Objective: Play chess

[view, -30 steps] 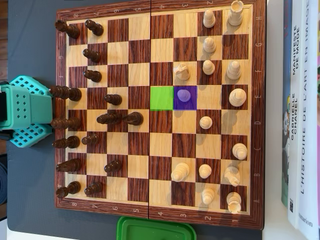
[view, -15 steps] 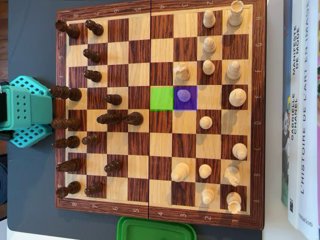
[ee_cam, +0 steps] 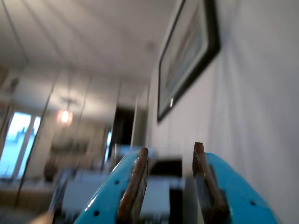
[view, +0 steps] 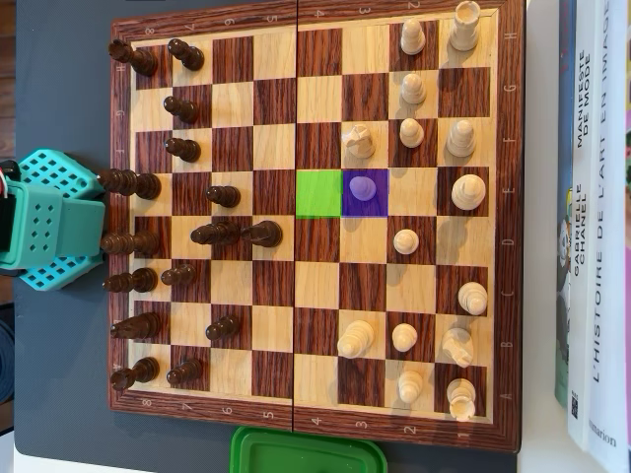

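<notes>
Chessboard (view: 306,419) lies on dark mat, books (view: 592,227) along its right edge in the overhead view, green lid (view: 306,455) below. Teal arm (view: 44,222) sits off the left edge, beside dark pieces (view: 133,182). Purple-marked pawn (view: 363,188) stands beside green square (view: 318,193), light pieces (view: 411,133) near. Gripper (ee_cam: 170,153) spread, empty, aimed at blurred room.

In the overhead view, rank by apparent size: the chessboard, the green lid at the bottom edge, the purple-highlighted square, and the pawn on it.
1. Chessboard
2. Green lid, partly cut off by the frame
3. Purple-highlighted square
4. Pawn, smallest, sitting within that square
</notes>
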